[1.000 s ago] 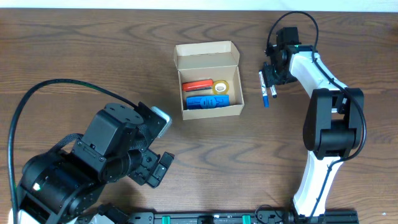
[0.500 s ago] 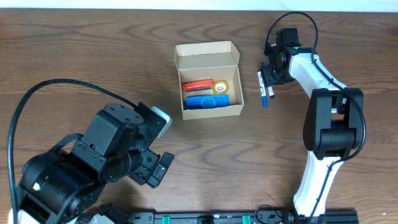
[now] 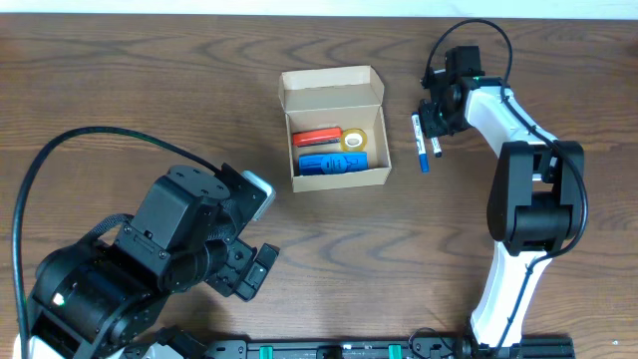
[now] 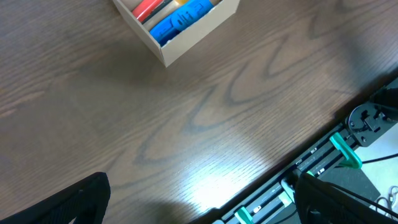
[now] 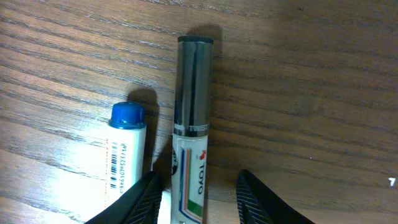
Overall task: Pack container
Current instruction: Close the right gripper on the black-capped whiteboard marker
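Observation:
The container (image 3: 334,88) is a tan cardboard box with its flap lid open at the back. Inside lie a red item (image 3: 317,137), a yellow tape roll (image 3: 353,139) and a blue item (image 3: 331,162). Its near corner shows in the left wrist view (image 4: 166,50). My right gripper (image 3: 431,125) is down at two markers (image 3: 419,140) right of the box. In the right wrist view its open fingers (image 5: 199,177) straddle the black-capped marker (image 5: 194,93). A blue-capped marker (image 5: 127,149) lies just left of it. My left gripper (image 4: 202,186) is open and empty above the table.
The left arm's bulky body (image 3: 169,249) fills the front left of the table. The table's front edge and a rail with green clips (image 4: 339,152) show at the lower right of the left wrist view. The right arm (image 3: 523,199) reaches in from the front right.
My right gripper and the markers under it have edged slightly left. The left arm has not moved.

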Controlling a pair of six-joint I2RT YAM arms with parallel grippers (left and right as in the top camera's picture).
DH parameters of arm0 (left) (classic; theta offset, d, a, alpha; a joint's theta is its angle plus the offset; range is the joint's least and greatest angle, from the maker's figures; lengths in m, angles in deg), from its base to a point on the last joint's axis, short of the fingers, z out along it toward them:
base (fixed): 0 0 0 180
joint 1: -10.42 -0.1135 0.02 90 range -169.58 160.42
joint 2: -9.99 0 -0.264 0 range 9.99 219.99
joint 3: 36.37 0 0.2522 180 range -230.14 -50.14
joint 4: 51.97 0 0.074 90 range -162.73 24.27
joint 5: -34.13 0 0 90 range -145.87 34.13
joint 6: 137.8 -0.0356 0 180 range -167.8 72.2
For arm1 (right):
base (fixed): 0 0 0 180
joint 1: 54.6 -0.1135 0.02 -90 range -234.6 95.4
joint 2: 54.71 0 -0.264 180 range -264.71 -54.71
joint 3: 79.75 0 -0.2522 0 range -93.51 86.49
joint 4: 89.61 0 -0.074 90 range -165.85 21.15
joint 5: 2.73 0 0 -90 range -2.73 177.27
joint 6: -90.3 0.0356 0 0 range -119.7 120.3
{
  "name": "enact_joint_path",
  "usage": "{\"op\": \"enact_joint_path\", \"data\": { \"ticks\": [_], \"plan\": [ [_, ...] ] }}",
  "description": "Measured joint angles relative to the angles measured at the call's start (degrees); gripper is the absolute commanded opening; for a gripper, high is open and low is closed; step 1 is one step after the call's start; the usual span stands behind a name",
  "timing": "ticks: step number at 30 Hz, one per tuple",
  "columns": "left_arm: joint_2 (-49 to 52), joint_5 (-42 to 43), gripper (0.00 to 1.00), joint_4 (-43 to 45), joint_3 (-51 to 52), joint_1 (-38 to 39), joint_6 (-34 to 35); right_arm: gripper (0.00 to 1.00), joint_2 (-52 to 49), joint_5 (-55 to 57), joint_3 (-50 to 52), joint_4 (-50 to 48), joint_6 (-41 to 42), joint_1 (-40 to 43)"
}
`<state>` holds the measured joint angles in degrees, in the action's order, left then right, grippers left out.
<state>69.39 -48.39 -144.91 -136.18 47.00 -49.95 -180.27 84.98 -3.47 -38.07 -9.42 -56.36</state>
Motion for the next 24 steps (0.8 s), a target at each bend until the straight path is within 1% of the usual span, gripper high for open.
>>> {"op": "enact_joint_path", "data": {
  "ticks": [9,13,20,24],
  "plan": [
    [0.0,0.0,0.95,0.0,0.0,0.0,0.0,0.40,0.2,-2.0,1.0,-1.7,0.0,0.6],
    [0.0,0.0,0.95,0.0,0.0,0.0,0.0,0.30,0.3,-2.4,1.3,-2.3,-0.4,0.9],
    [0.0,0.0,0.95,0.0,0.0,0.0,0.0,0.23,0.4,-2.9,1.4,-2.4,-0.5,1.0],
    [0.0,0.0,0.95,0.0,0.0,0.0,0.0,0.16,0.4,-3.2,1.5,-2.4,-0.7,1.1]
  ]
}}
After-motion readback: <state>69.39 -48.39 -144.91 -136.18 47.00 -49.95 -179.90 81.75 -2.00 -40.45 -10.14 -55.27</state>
